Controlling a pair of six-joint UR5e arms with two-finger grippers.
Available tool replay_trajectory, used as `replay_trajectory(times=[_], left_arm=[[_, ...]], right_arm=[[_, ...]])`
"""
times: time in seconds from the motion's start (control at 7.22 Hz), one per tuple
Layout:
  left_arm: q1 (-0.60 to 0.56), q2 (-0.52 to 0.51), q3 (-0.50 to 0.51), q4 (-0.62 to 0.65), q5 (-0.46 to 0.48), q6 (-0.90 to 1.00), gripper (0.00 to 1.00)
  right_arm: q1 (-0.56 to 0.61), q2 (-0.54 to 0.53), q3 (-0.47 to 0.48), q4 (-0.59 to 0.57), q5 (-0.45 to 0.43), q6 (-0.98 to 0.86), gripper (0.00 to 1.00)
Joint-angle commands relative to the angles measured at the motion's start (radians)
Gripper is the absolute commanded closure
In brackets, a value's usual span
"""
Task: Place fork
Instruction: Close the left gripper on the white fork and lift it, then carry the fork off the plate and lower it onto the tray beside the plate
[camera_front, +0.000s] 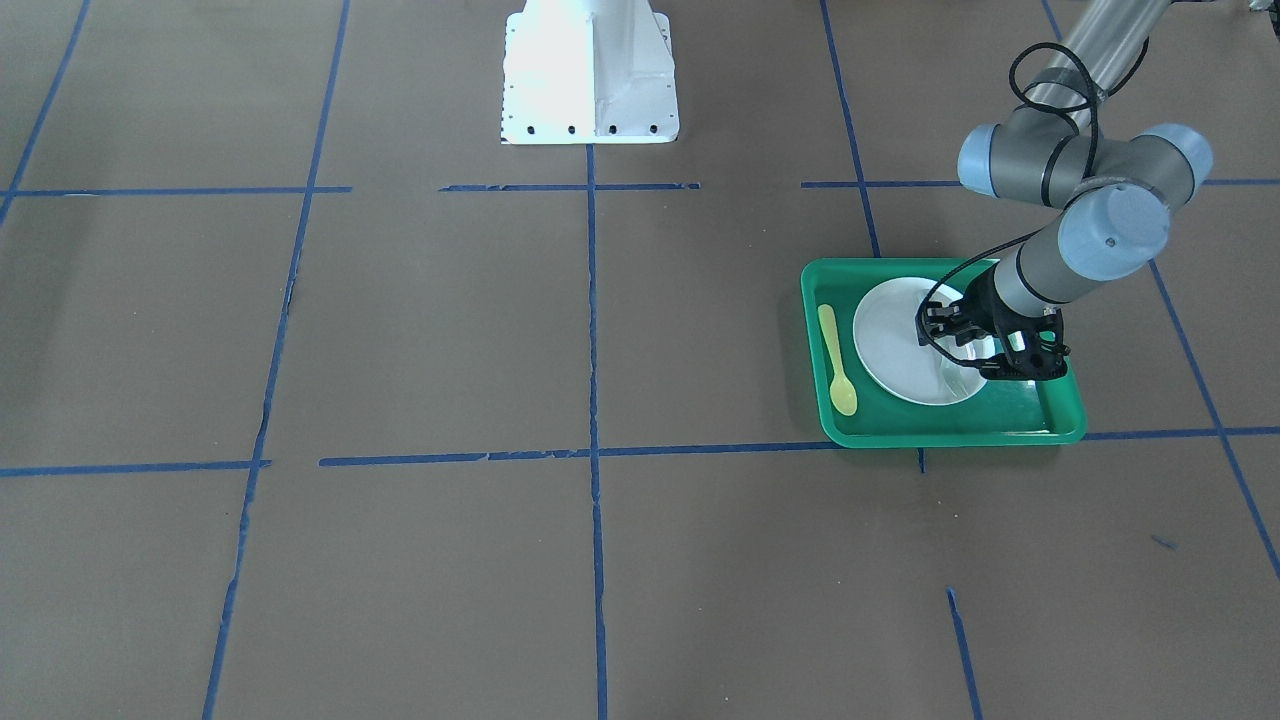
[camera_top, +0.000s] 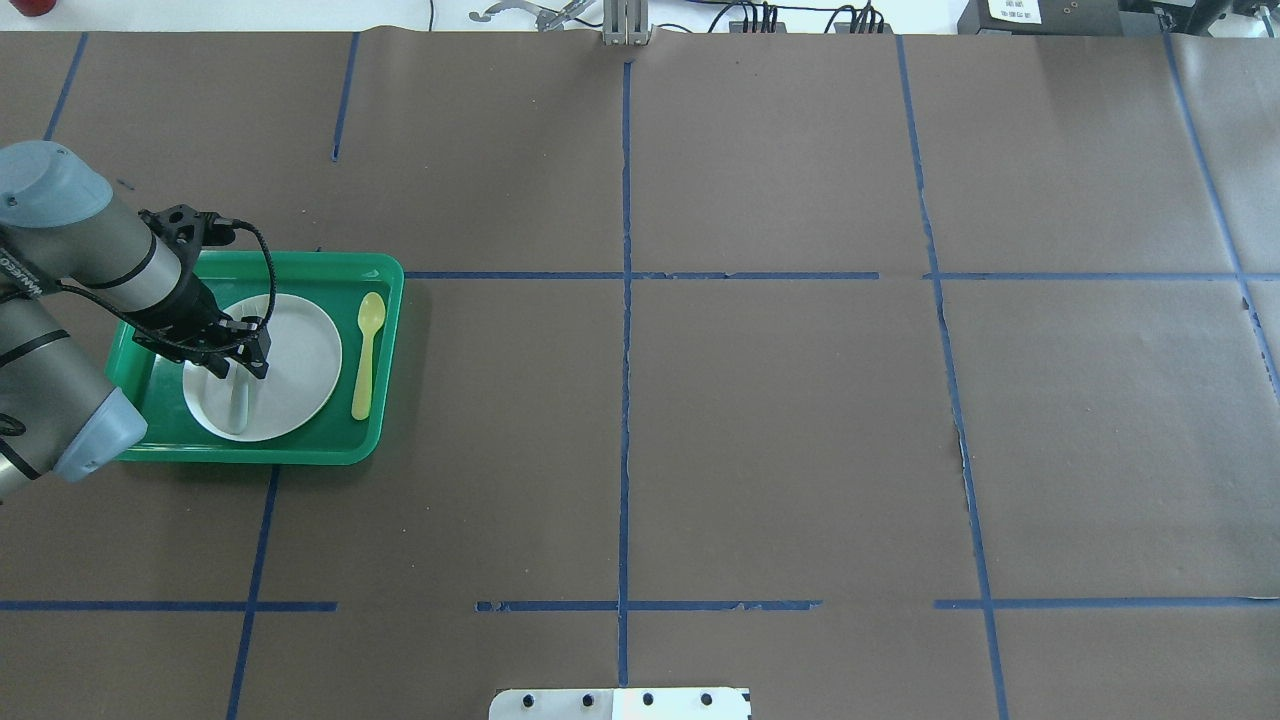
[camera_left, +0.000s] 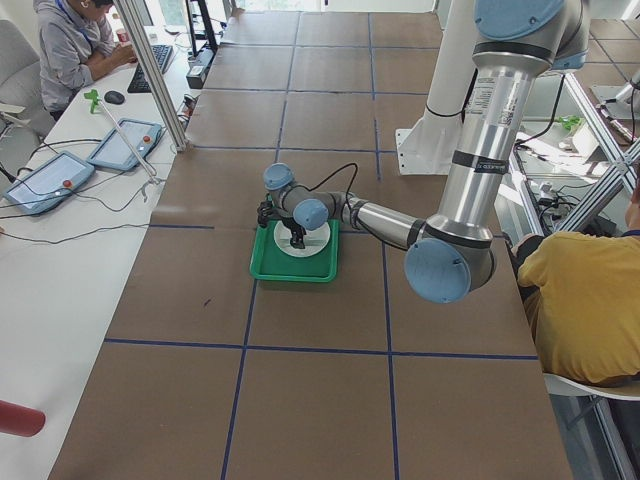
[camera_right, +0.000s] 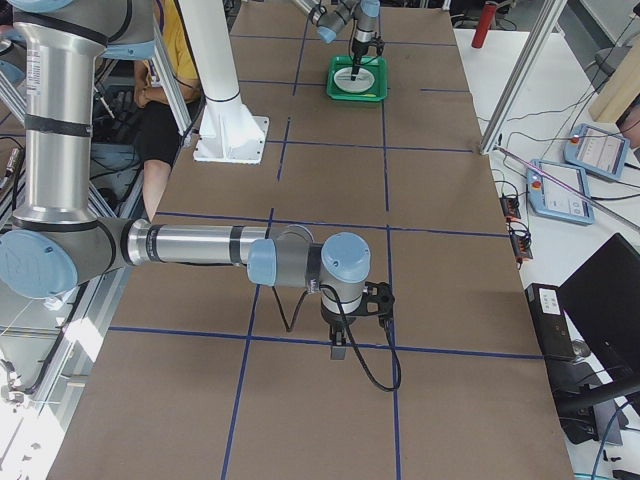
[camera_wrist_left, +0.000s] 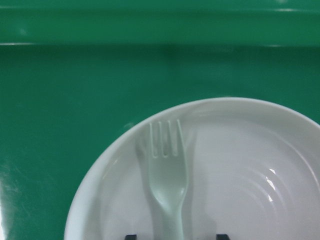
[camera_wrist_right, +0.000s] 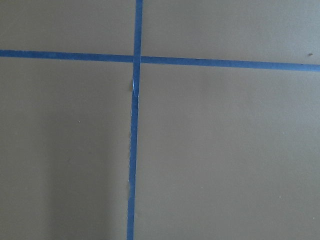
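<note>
Fork resting on the left part of the plate, inside the green tray; left gripper straddling the handle, fingers apart, gripping nothing. Next, the fingers close on the handle.

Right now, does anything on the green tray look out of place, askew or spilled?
Only one small thing: the fork lies on the white plate, its tines near the rim, while the yellow-green spoon lies on the green tray beside the plate. Nothing looks spilled or broken.
</note>
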Motion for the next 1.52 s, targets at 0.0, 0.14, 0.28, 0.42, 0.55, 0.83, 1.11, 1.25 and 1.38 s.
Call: replay_trajectory(times=[0.0,0.14,0.28,0.42,0.55,0.83,1.11,1.25,1.38], left_arm=[[0.0,0.001,-0.008,0.0,0.0,-0.004,1.0],[-0.001,0.003,-0.014,0.0,0.0,-0.012,1.0],[-0.009,0.004,-0.041,0.001,-0.003,-0.013,1.0],[-0.049,0.022,-0.11,0.014,-0.005,-0.004,1.0],[-0.105,0.082,-0.144,0.005,-0.008,0.04,1.0],[-0.123,0.121,-0.1,-0.001,-0.003,0.138,1.0],[-0.113,0.101,-0.037,-0.003,-0.005,0.135,1.0],[-0.113,0.083,-0.019,-0.003,-0.005,0.137,1.0],[-0.112,0.078,0.009,-0.011,-0.003,0.137,1.0]], right_arm=[[0.0,0.0,0.0,0.0,0.0,0.0,0.0],[0.0,0.0,0.0,0.0,0.0,0.001,0.0],[0.0,0.0,0.0,0.0,0.0,0.0,0.0],[0.0,0.0,0.0,0.0,0.0,0.0,0.0],[0.0,0.0,0.0,0.0,0.0,0.0,0.0],[0.0,0.0,0.0,0.0,0.0,0.001,0.0],[0.0,0.0,0.0,0.0,0.0,0.0,0.0],[0.0,0.0,0.0,0.0,0.0,0.001,0.0],[0.0,0.0,0.0,0.0,0.0,0.0,0.0]])
